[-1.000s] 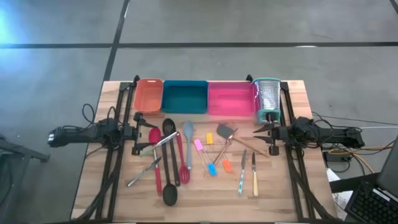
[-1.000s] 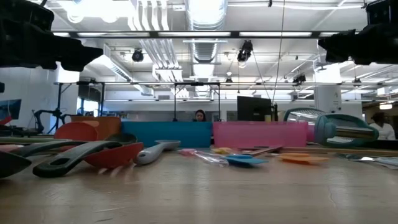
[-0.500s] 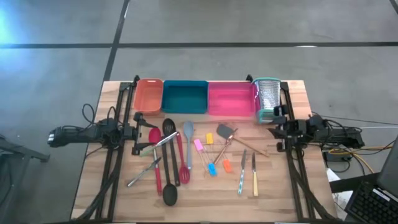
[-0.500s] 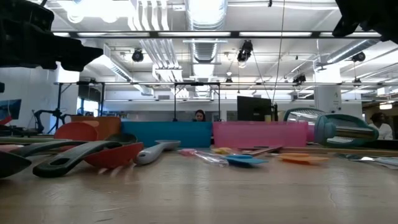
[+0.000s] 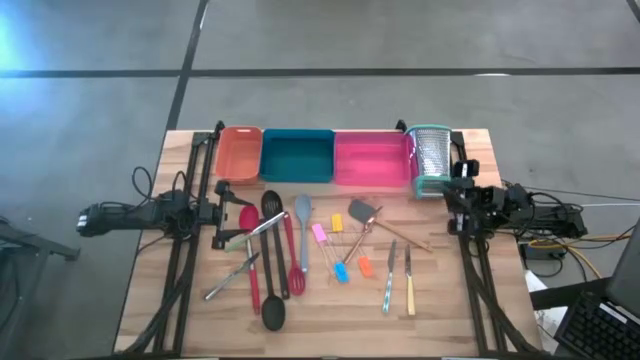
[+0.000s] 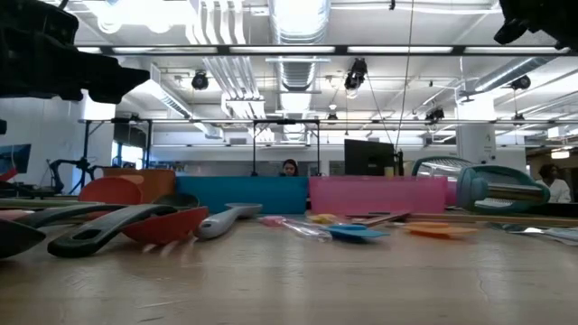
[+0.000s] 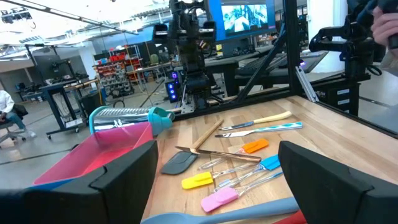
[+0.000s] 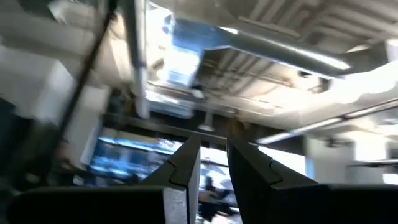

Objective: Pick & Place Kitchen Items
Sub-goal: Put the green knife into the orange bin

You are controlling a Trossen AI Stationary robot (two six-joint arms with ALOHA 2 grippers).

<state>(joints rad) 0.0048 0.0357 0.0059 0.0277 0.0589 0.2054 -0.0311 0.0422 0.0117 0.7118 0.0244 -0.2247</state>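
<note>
The wooden table (image 5: pixel 150 300) carries orange, teal and pink trays (image 5: pixel 297 157) along its far edge, with a box grater (image 5: pixel 431 158) beside them. The kitchen items (image 5: pixel 300 245) lie scattered mid-table, untouched. The left gripper (image 5: pixel 222 212) waits at the left edge, fingers spread. The right gripper (image 5: pixel 452 195), raised near the grater, appears nearly pressed together, holding nothing.

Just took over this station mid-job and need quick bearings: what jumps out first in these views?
A loose spread of kitchen utensils covers the middle of the table, none yet moved into the orange tray, teal tray or pink tray lined along the far edge. The right gripper is raised and tilted toward the ceiling, its fingers nearly closed and empty; the left gripper waits open at the left side.
</note>
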